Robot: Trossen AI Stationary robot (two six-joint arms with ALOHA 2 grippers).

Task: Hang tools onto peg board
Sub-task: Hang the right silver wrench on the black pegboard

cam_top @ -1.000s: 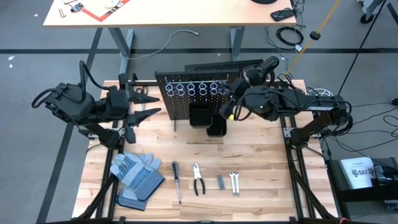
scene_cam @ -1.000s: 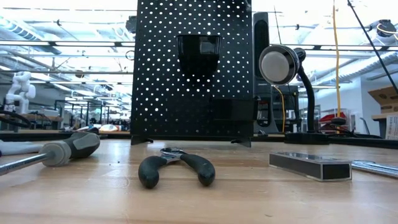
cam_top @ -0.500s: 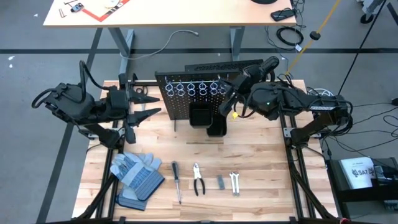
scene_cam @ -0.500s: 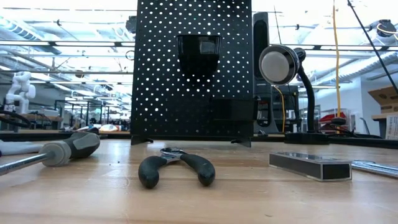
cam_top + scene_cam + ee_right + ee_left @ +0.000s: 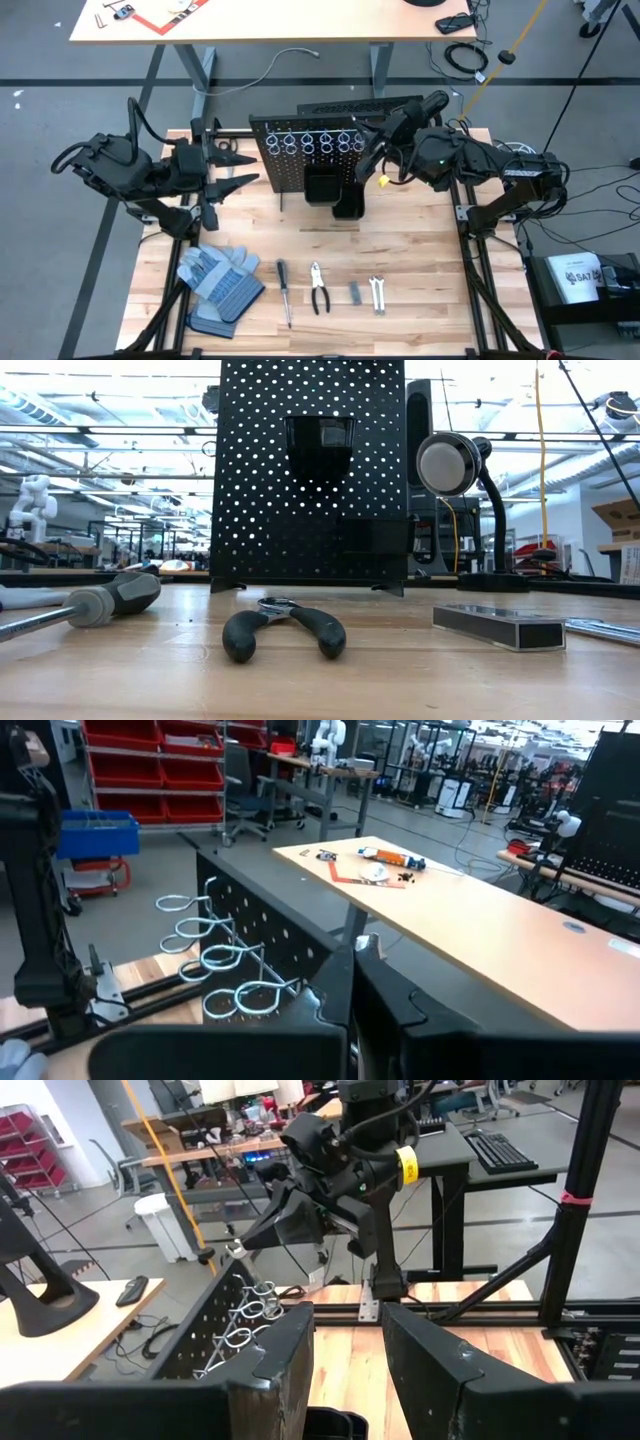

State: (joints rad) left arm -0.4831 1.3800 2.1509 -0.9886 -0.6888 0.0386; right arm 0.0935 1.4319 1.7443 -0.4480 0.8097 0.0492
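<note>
The peg board (image 5: 300, 158) stands upright at the table's far middle, with a row of silver rings (image 5: 312, 142) and black bins (image 5: 322, 187) on its front. The tools lie in a row near the front edge: a screwdriver (image 5: 284, 291), pliers (image 5: 319, 288), a short grey piece (image 5: 354, 292) and small wrenches (image 5: 377, 293). My right gripper (image 5: 364, 168) hovers shut and roughly level at the board's right end, above the rings (image 5: 225, 960); I see a small silver metal piece between its fingers (image 5: 375, 995). My left gripper (image 5: 235, 168) waits open, left of the board, with nothing between its fingers (image 5: 285, 1370).
Grey-and-blue work gloves (image 5: 218, 283) lie at the front left. A black desk lamp (image 5: 452, 465) stands behind the board's right side. Bare wood lies between the board and the tool row. Black frame rails (image 5: 470, 250) run along the table's sides.
My right gripper has risen a little beside the board's right end and tipped its fingers upward, rolling slightly; it has stayed shut. The tools have not moved.
</note>
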